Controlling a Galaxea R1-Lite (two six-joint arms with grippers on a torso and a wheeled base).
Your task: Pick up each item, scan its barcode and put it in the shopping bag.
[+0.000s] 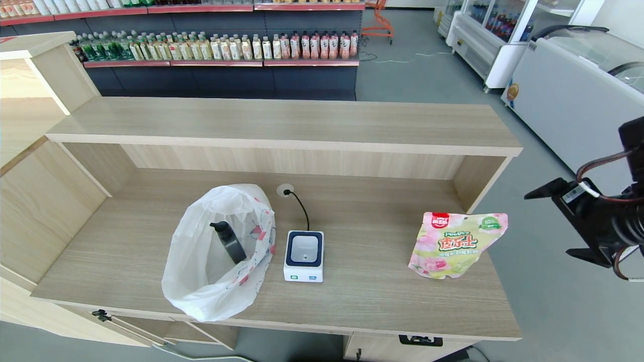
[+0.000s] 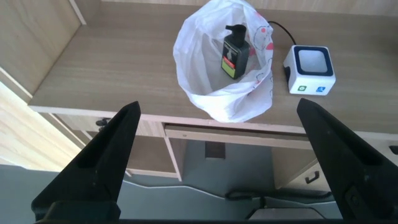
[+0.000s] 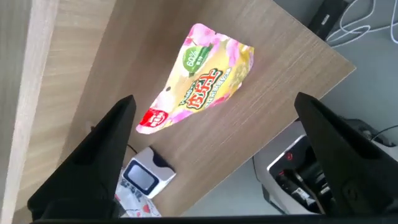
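A pink and green snack pouch (image 1: 455, 244) (image 3: 196, 84) lies flat on the right part of the wooden counter (image 1: 372, 211). The white shopping bag (image 1: 216, 251) (image 2: 224, 62) stands open on the left part, with a black pump bottle (image 1: 229, 241) (image 2: 235, 53) leaning inside it. Between bag and pouch sits the white barcode scanner (image 1: 304, 255) (image 2: 310, 70) (image 3: 146, 177). My right gripper (image 1: 553, 223) (image 3: 214, 162) is open and empty, off the counter's right end, above and beside the pouch. My left gripper (image 2: 214, 168) is open and empty, out in front of the counter's near edge, facing the bag.
A raised ledge (image 1: 282, 125) runs along the back of the counter, with side walls at both ends. The scanner's black cable (image 1: 301, 206) runs to a hole in the top. Freezers (image 1: 568, 85) stand on the right, drink shelves (image 1: 221, 48) behind.
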